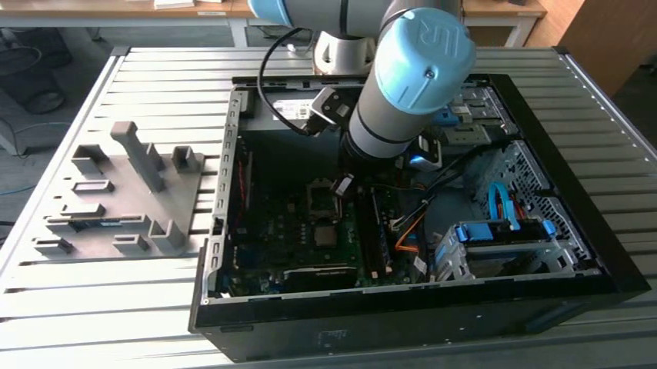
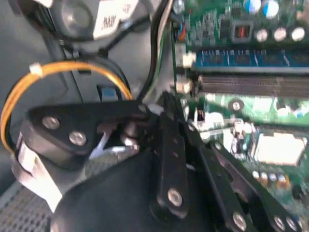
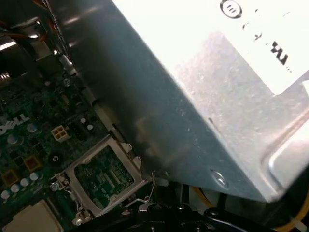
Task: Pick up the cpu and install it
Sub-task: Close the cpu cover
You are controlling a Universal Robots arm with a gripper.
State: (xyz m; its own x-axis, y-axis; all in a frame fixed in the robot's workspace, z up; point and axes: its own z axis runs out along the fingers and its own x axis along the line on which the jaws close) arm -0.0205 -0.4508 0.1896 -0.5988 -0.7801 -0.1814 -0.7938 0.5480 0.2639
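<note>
The cpu (image 1: 326, 234) is a small pale square lying flat on the green motherboard (image 1: 272, 231) inside the open computer case. It also appears as a pale chip in both wrist views (image 2: 280, 147) (image 3: 34, 217). The socket's silver metal frame (image 1: 321, 196) (image 3: 104, 176) sits beside it, swung open, with green board showing through. My gripper (image 1: 343, 187) (image 2: 164, 104) hangs just above the frame's edge, a short way from the cpu. Its black fingers (image 2: 169, 145) are shut together and I see nothing between them.
The grey power-supply box (image 3: 217, 96) looms close beside my wrist. Long memory slots (image 2: 251, 84) run next to the socket. An orange cable (image 2: 72, 67) loops near the gripper. A drive cage with blue clips (image 1: 503, 231) fills the case's right side. A grey fixture (image 1: 123, 192) stands on the slatted table.
</note>
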